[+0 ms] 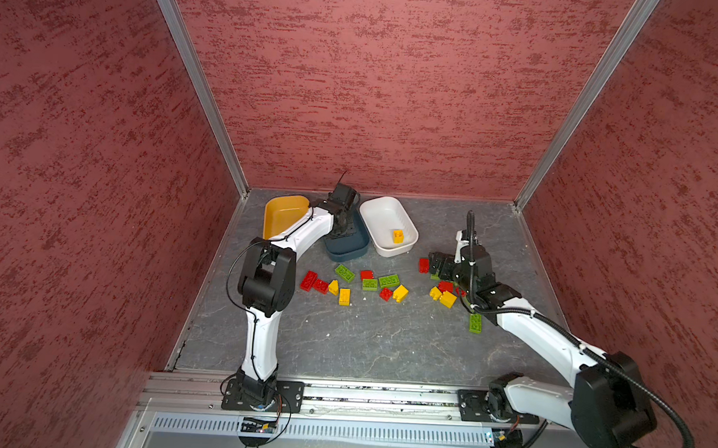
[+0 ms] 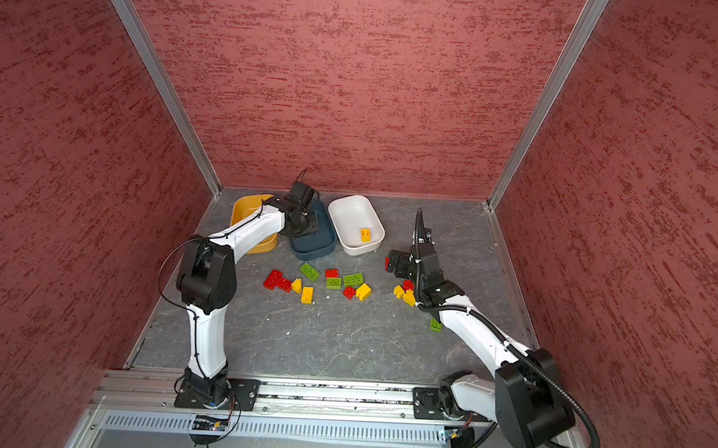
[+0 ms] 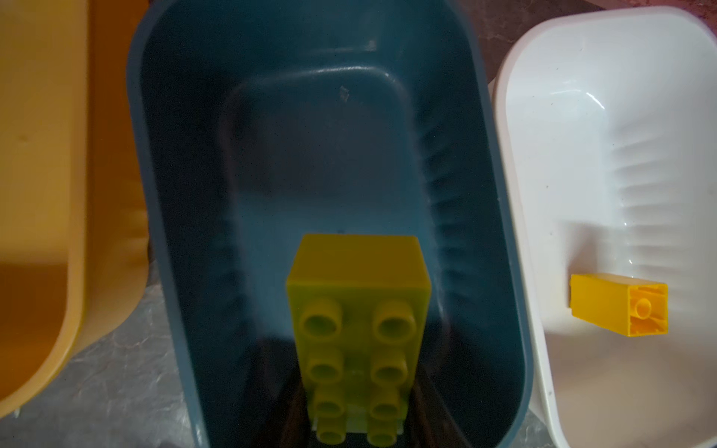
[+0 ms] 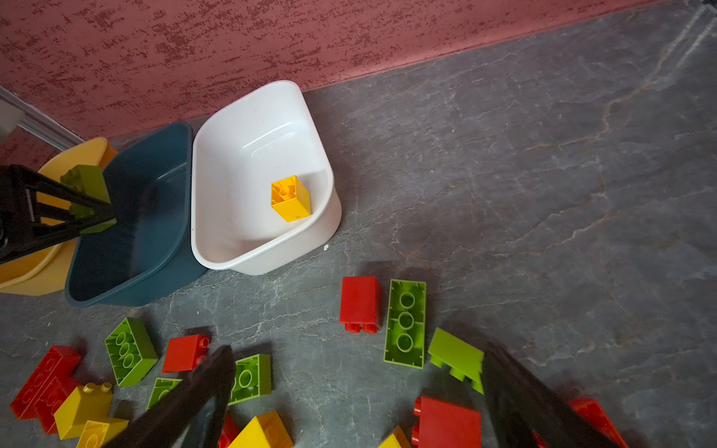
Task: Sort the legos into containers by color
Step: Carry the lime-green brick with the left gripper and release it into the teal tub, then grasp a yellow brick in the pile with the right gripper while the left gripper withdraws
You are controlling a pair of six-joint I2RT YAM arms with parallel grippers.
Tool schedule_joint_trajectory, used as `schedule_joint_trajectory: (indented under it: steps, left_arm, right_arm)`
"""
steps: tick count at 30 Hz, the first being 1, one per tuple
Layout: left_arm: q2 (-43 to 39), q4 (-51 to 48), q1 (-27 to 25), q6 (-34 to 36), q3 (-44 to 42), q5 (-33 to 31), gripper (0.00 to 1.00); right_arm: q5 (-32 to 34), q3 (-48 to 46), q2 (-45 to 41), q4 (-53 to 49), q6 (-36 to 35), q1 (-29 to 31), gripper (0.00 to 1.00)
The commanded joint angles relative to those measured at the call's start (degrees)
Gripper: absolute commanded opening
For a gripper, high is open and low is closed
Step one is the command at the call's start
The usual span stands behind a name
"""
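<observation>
Grey marbled tabletop [image 1: 364, 350]; red textured walls [image 1: 375, 88]; alu rail [image 1: 383, 396].

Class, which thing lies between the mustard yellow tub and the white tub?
The dark teal tub lies there, as both top views show; the left gripper holds a lime green brick over it.

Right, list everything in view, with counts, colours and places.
tubs: three; yellow tub, teal tub, white tub; side by side at the back.
sorted brick: one, yellow, in the white tub.
held brick: one, lime green, over the teal tub.
red bricks: about seven, loose on table.
green bricks: about six, loose on table.
yellow bricks: five, loose on table.
table: one, grey.
walls: three, red.
left gripper: one, black, shut on the held brick.
right gripper: one, black, open, low over loose bricks.
</observation>
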Motion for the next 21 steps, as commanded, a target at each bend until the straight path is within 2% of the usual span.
schedule_joint_trajectory:
  steps: [1,7,10,13,17,21]
  left_arm:
    - [1.79,-1.45,-0.15,3.29,4.56,-0.01,0.4]
    - [-0.22,1.59,-2.28,6.87,3.28,-2.3,0.74]
    - [-2.68,3.64,-3.03,7.38,0.36,-2.36,1.0]
    - [-6.86,7.6,-4.28,7.85,-4.47,-3.91,0.99]
    - [-11.99,12.28,-4.92,7.37,-10.01,-2.7,0.99]
    - [-17.34,17.92,-5.79,4.44,-16.93,-6.74,0.99]
  right_arm:
    - [0.94,0.57,-1.59,-2.17,1.8,0.33,0.99]
    - [-0.04,0.71,-1.94,-5.62,-0.63,0.33,0.99]
    - [-1.73,0.38,-1.96,-6.57,-1.07,0.38,0.99]
    - [-5.59,-0.25,-1.75,-5.86,-1.74,0.41,0.99]
    - [-11.91,-1.14,-0.41,-2.97,-3.21,1.03,0.98]
    - [-15.21,1.08,3.95,-4.71,-4.27,3.25,0.95]
